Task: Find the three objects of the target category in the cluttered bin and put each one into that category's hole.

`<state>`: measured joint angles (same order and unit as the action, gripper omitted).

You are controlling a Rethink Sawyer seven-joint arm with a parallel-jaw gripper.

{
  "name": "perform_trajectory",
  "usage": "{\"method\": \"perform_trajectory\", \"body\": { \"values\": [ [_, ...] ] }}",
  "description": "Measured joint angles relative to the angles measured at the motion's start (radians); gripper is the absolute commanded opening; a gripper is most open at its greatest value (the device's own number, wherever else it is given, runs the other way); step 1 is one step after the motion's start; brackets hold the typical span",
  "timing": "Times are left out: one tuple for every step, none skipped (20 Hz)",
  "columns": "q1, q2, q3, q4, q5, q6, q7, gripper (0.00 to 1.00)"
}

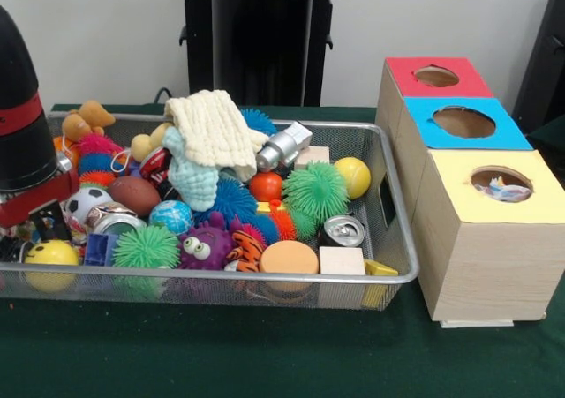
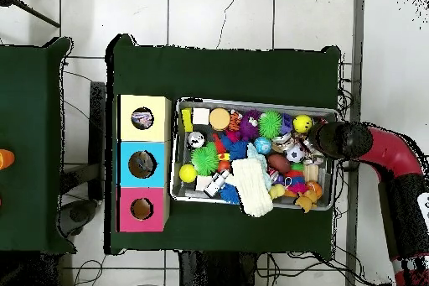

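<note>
A wire mesh bin [image 1: 388,164] [image 2: 178,150] is heaped with toys: spiky green balls [image 1: 316,191] [image 2: 270,122], a yellow ball [image 1: 353,176], a cream knit cloth [image 1: 212,129] [image 2: 254,186], cans [image 1: 342,231], wooden blocks [image 1: 342,260] and an orange disc [image 1: 289,258] [image 2: 219,118]. Beside it stands a wooden box with a red hole [image 1: 436,77] [image 2: 142,209], a blue hole [image 1: 463,122] [image 2: 142,163] and a yellow hole [image 1: 501,183] [image 2: 142,118]; something pale lies inside the yellow one. My gripper [image 1: 40,226] [image 2: 317,142] is low over the bin's end by the soccer ball [image 1: 84,204] and the smiley ball [image 1: 51,255] [image 2: 302,122]. Its tips are hidden among the toys.
The bin and box rest on a green cloth-covered table [image 1: 265,354] [image 2: 226,69]. A second green table [image 2: 29,148] stands beyond the box, with an orange object [image 2: 4,158] at its edge. A purple googly-eyed toy [image 1: 205,248] and a brown football [image 1: 134,195] lie near the gripper.
</note>
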<state>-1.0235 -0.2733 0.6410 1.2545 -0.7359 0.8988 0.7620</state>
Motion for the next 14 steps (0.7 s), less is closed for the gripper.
{"method": "perform_trajectory", "body": {
  "values": [
    [0.0,0.002,0.001,0.0,0.0,-0.001,0.0,0.0],
    [0.0,0.003,0.002,0.0,-0.001,-0.001,0.0,0.0],
    [0.0,0.003,0.002,0.0,-0.001,-0.001,0.0,0.0],
    [0.0,0.003,0.002,0.0,-0.002,-0.001,0.0,0.0],
    [0.0,0.002,0.002,0.0,-0.002,-0.001,0.0,0.0],
    [0.0,0.002,0.002,0.0,-0.003,-0.001,0.0,0.0],
    [0.0,-0.001,0.002,0.002,-0.003,-0.001,0.0,0.0],
    [0.0,-0.003,0.002,0.003,-0.003,-0.001,0.0,0.0],
    [0.0,-0.01,0.002,0.009,-0.002,-0.001,0.0,0.0],
    [0.0,-0.016,0.002,0.015,-0.001,-0.002,0.0,0.0],
    [0.0,-0.052,0.002,0.046,0.01,0.0,0.0,0.0],
    [-0.001,-0.066,0.003,0.058,0.017,0.002,0.0,0.0],
    [-0.001,-0.081,0.005,0.069,0.024,0.005,0.0,0.0],
    [-0.002,-0.103,0.007,0.087,0.036,0.009,0.0,0.0]
  ]
}}
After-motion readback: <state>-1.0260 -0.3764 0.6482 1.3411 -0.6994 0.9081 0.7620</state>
